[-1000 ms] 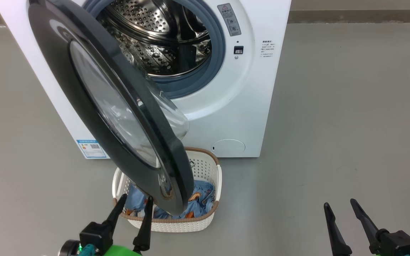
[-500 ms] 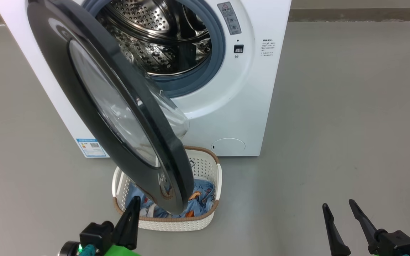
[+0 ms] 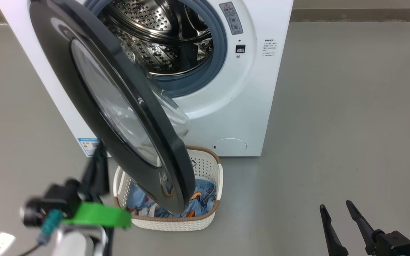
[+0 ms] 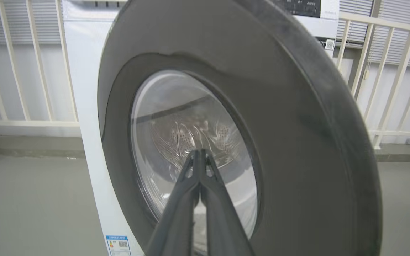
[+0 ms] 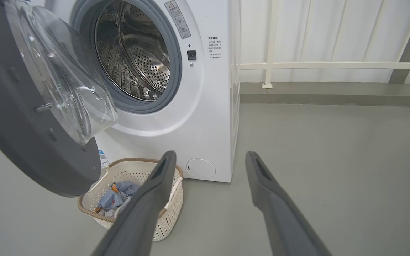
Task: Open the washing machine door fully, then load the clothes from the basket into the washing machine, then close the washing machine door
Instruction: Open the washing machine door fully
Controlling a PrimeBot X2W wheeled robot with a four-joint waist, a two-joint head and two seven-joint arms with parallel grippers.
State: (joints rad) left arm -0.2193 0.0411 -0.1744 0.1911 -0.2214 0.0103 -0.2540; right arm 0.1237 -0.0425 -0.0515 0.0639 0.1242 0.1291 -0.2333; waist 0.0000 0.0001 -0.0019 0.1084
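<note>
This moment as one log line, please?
door: partly open | left gripper: shut, aimed at door | right gripper: open, empty | clothes: in basket

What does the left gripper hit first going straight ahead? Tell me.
The left gripper, shut, points at the door; it would likely meet its glass first, though the gap is hard to judge.

Laundry area: washing machine [image 3: 262, 106], basket [image 3: 173, 224]
</note>
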